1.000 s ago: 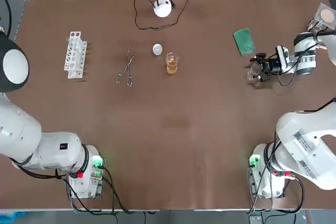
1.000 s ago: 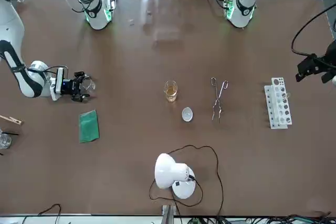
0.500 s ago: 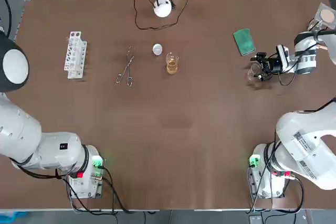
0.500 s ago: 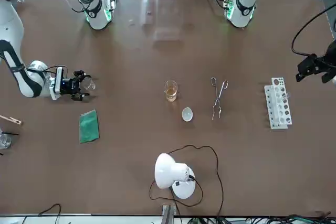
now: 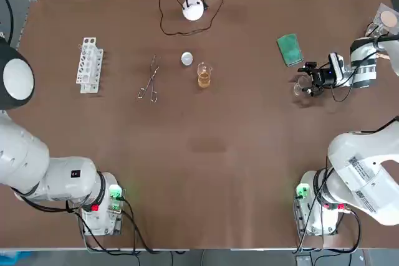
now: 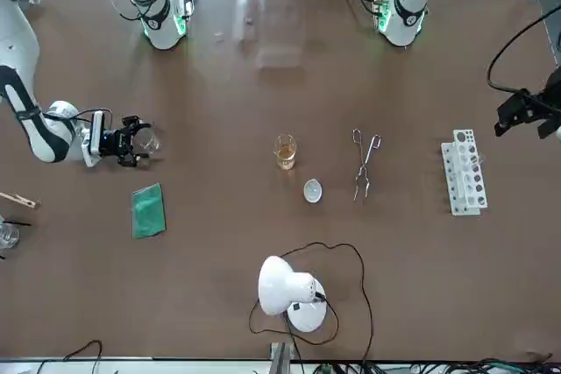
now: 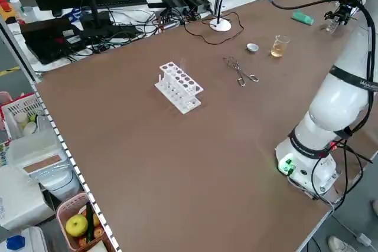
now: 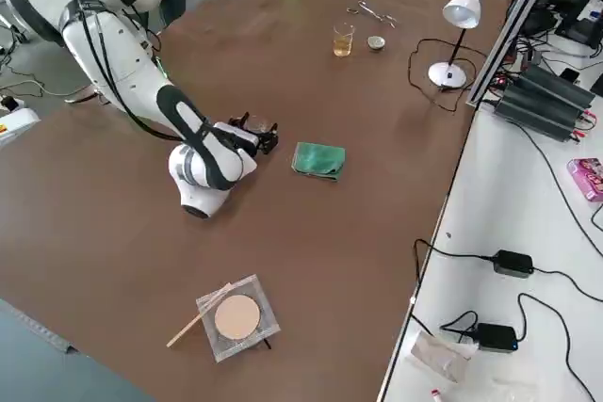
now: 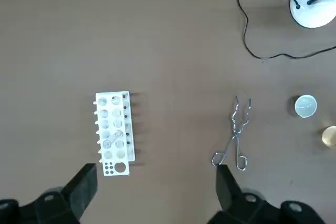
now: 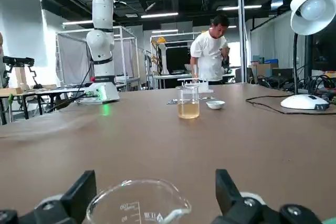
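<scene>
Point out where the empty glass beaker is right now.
In the top view the empty beaker stands far out on the robot's right side, between the open fingers of the right claw, with the green cloth as its nearest neighbour, just beyond it.

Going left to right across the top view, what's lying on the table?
test tube rack → tongs → small white dish → beaker of amber liquid → empty beaker between the open jaws of the right gripper → tan disc

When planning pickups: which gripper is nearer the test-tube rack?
Left. The left gripper hangs above the test-tube rack; the right gripper is far across the table, at a beaker.
</scene>
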{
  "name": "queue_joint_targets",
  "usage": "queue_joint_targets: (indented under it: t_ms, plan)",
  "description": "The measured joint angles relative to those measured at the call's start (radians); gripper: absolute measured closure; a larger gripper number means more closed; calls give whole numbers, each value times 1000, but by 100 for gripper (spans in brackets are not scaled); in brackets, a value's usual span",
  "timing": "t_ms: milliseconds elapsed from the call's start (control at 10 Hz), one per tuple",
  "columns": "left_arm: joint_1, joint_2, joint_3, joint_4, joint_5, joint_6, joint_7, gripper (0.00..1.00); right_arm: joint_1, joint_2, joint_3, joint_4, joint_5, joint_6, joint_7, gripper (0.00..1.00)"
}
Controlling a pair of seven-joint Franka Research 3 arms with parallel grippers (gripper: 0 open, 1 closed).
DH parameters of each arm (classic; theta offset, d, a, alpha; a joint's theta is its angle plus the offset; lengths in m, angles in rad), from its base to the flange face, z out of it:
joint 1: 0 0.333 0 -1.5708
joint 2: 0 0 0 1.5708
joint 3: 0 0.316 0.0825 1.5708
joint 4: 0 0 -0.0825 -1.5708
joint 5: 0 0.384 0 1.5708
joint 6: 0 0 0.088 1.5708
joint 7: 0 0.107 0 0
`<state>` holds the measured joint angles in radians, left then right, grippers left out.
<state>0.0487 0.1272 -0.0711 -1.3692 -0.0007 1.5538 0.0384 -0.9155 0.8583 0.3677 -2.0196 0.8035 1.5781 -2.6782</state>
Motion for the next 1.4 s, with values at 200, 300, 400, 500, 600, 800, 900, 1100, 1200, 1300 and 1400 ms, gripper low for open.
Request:
queue_joint_targets:
  t_ms: [200,300,400,500,600,800,900,1100,1200,1300,1400]
  plan:
    - [0,0,0,0,0,0,0,0,0,-3,-1,-1,0,-13,31,0]
    - [0,0,0,0,0,0,0,0,0,-17,-1,-5,0,-22,64,0]
    - [0,0,0,0,0,0,0,0,0,-44,-1,-12,0,-34,99,0]
    - [0,0,0,0,0,0,0,0,0,-82,-1,-23,0,-43,141,0]
    - [0,0,0,0,0,0,0,0,1,-125,0,-35,0,-51,191,0]
    - [0,0,0,0,0,0,0,0,8,-213,3,-51,0,-60,295,0]
    - [0,0,0,0,0,0,0,0,16,-256,5,-54,0,-61,353,0]
    - [0,0,0,0,0,0,0,0,46,-351,8,-58,2,-60,501,0]
    - [0,-1,0,1,0,0,0,0,63,-406,9,-61,10,-60,583,0]
    - [0,-1,0,1,0,0,0,0,87,-468,11,-60,22,-59,679,0]
    - [0,-1,0,1,0,0,0,0,113,-529,12,-56,37,-54,778,0]
